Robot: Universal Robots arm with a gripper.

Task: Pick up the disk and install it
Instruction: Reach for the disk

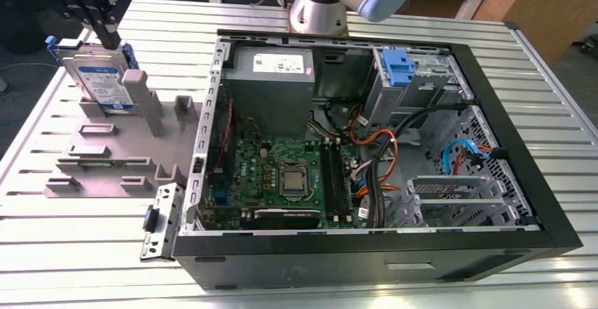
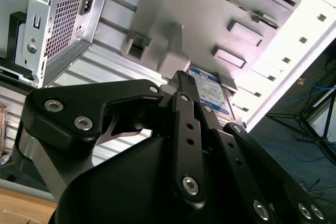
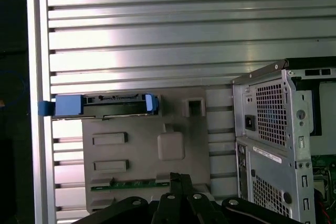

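Gripper (image 1: 109, 40) is shown above the disk (image 1: 101, 79), with its fingers pressed together and nothing held between them. The disk is stood upright on edge in a grey fixture (image 1: 112, 158) on the slatted table (image 1: 75, 246), to the exterior view's left of the open case (image 1: 374, 148). Blue rails (image 3: 68, 105) are seen at both disk ends in the first wrist view.

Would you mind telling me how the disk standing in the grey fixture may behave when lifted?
The disk looks like a rigid metal slab, so it should stay stiff and probably feel dense for its size. Standing on edge in the grey fixture, it might tip if nudged sideways. Its blue rails likely flex slightly.
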